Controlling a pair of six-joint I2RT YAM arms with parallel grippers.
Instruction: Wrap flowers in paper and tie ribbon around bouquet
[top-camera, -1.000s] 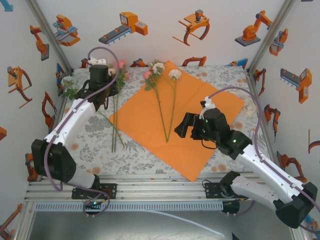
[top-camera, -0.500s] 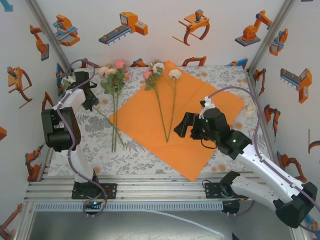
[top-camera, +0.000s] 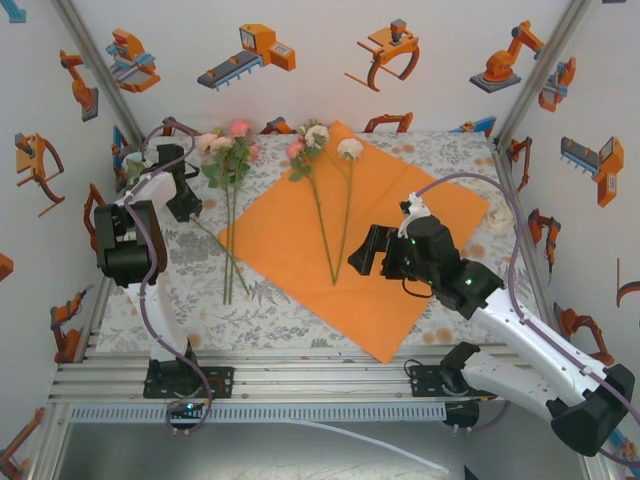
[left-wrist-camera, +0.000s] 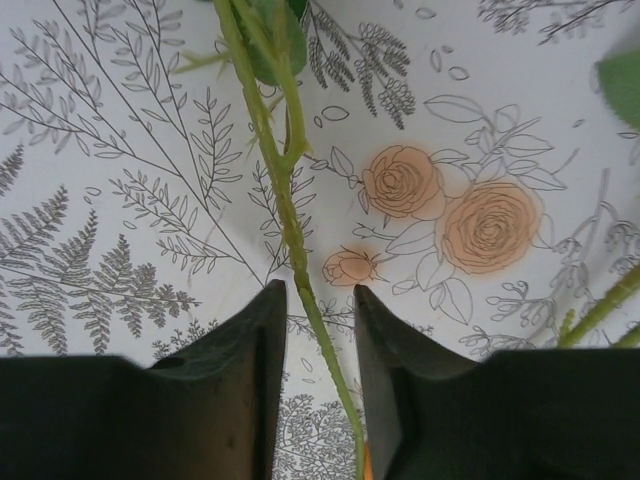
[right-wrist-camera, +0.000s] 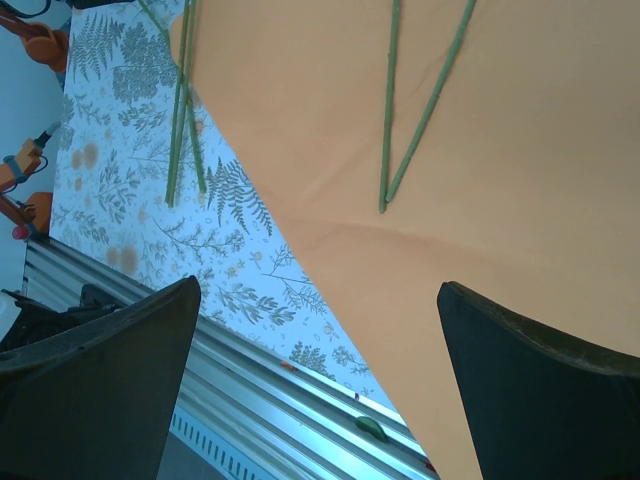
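Now, left hand (left-wrist-camera: 316, 288): closing, straddling one flower stem (left-wrist-camera: 266, 150) without pinching it yet.
Right hand (right-wrist-camera: 318, 288): hovering wide over the paper (right-wrist-camera: 520, 150).

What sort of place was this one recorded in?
Probably a purpose-built robot test booth, not a florist's. The white walls printed with cartoon robots enclose the workspace, an aluminium rail runs along the near edge, and a floral tablecloth carries staged roses and orange paper.

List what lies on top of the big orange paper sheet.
Two long-stemmed artificial roses lie on the orange paper sheet, stems converging. Whatever sits beneath it is covered.
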